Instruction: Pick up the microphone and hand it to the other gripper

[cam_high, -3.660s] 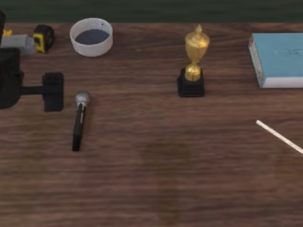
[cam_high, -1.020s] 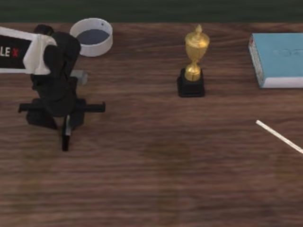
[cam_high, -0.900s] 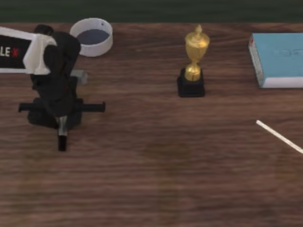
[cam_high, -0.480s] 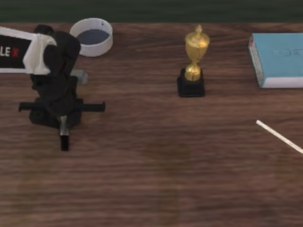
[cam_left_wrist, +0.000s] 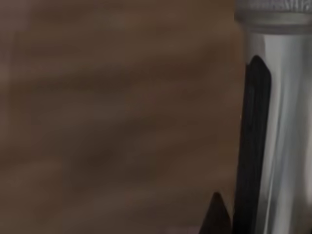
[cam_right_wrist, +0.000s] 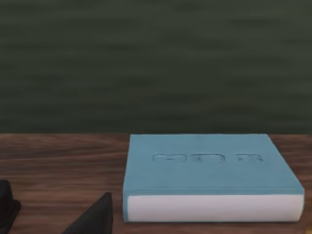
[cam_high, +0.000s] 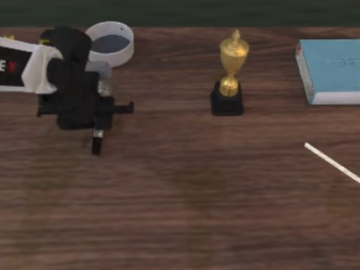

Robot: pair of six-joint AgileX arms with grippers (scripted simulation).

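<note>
My left gripper is shut on the microphone near the table's back left. The black handle end sticks out below the gripper toward the front, and part of the silver mesh head shows behind it. In the left wrist view the microphone fills the edge of the frame, with one black fingertip right against it. My right arm is outside the top view. Its wrist view shows two black fingertips at the lower left with nothing between them.
A white bowl stands just behind the left gripper. A gold trophy on a black base stands at the back middle. A blue book lies at the back right, book close before the right wrist. A thin white stick lies at the right edge.
The left gripper closed on the microphone that earlier lay on the table. In the last half second it has carried it to the right and toward the back.
</note>
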